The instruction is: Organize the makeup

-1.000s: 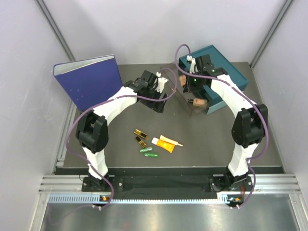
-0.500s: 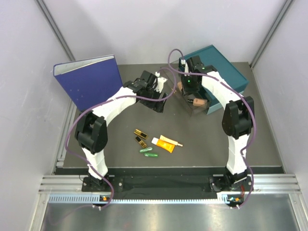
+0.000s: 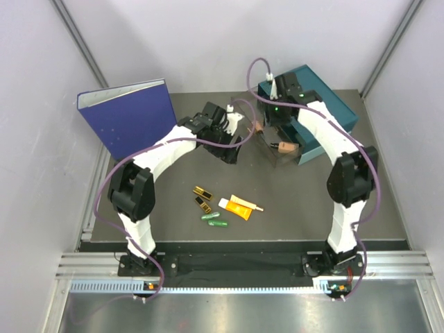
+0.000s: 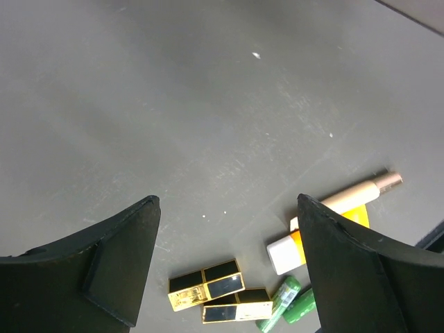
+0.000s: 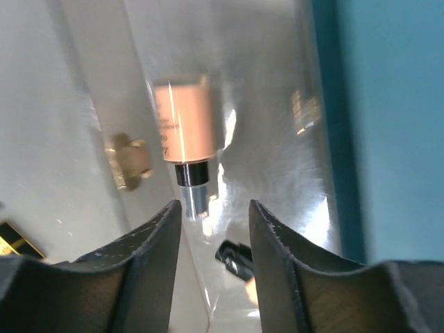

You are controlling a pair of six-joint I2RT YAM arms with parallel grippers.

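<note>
bottle (image 5: 184, 125): beige, dark cap, lying in clear tray (image 5: 277, 159) | right gripper (image 5: 213, 208): fingers apart, empty | left gripper (image 4: 225, 208): wide apart, empty | table (image 4: 208, 104): gold-black cases (image 4: 206, 285), green capsules (image 4: 284, 305), orange tube (image 4: 295, 246)

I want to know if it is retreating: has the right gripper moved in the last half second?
Yes. In the top view the right gripper has shifted slightly back, closer to the teal box.
</note>
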